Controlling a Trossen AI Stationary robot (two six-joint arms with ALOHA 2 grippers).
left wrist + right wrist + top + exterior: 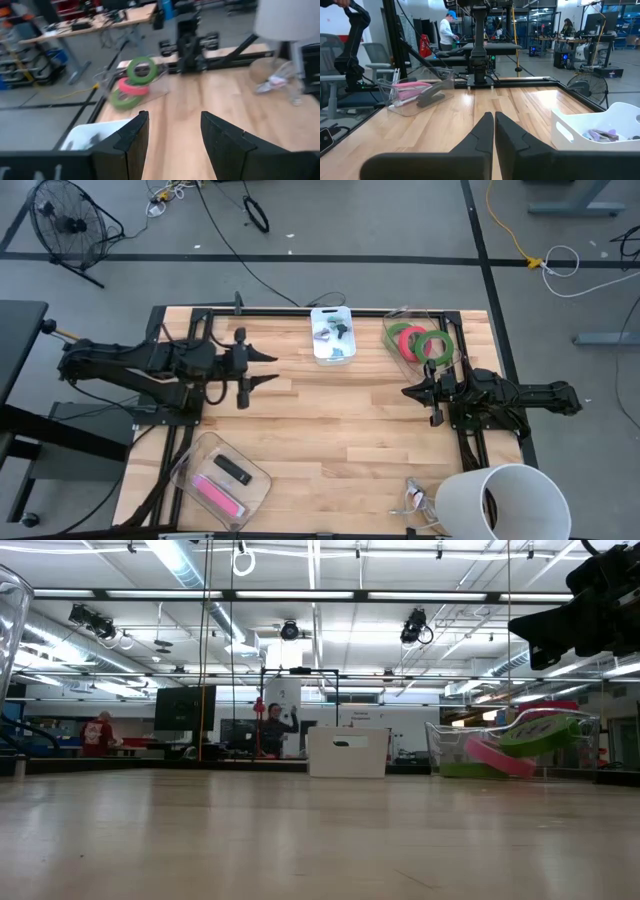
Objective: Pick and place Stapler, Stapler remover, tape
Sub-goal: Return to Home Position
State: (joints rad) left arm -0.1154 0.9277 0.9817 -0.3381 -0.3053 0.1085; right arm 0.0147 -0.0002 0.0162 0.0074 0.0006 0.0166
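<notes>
- The tape (420,342) is lying in the transparent bin (390,318), just off the right gripper's (406,391) flank. Being rings, the rolls are showing no long axis, and their open centres are facing upward, tilted.
- The right gripper is hanging empty with its fingers pressed together. The left gripper (268,370) is facing it from well apart, fingers spread, empty.
- Homing well is probably meaning drawing both arms back level, clearing the bin walls.

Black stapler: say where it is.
In the high view, the black stapler lies in the transparent bin at the picture's lower left, beside a pink object.
</notes>
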